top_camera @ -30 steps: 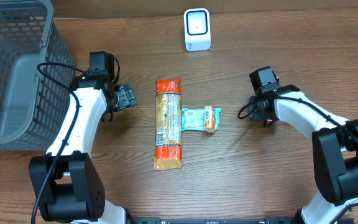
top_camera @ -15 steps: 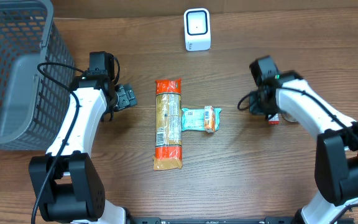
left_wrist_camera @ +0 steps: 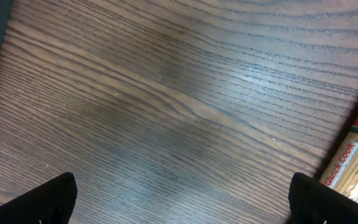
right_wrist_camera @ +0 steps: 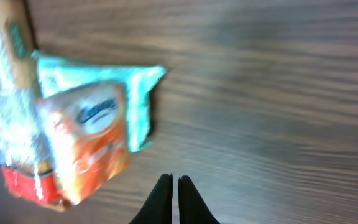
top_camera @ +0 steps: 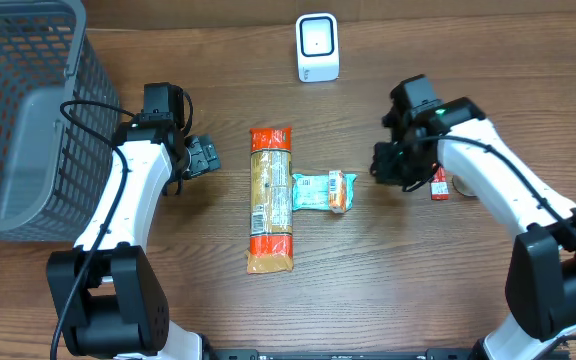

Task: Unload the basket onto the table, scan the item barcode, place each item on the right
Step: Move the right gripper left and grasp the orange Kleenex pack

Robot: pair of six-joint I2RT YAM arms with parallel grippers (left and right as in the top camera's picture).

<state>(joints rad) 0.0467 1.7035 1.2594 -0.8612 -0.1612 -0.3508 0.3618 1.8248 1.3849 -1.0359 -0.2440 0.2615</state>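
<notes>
A white barcode scanner (top_camera: 317, 47) stands at the back of the table. A long orange pasta packet (top_camera: 271, 200) lies lengthwise at the centre, and its corner shows in the left wrist view (left_wrist_camera: 357, 167). A teal tissue pack (top_camera: 323, 190) with a small orange item on top lies against the packet's right side, barcode label up. My right gripper (top_camera: 380, 166) is shut and empty, just right of the pack. In the right wrist view its gripper (right_wrist_camera: 174, 185) hovers over bare wood, with the tissue pack (right_wrist_camera: 95, 115) up and to the left. My left gripper (top_camera: 206, 155) stands open left of the pasta packet, holding nothing (left_wrist_camera: 182, 208).
A grey mesh basket (top_camera: 18, 110) fills the far left corner. A small red item (top_camera: 439, 186) lies on the wood under my right forearm. Bare wooden table runs along the front.
My right arm has swung left toward the tissue pack, uncovering the small red item behind it. The left arm has not moved.
</notes>
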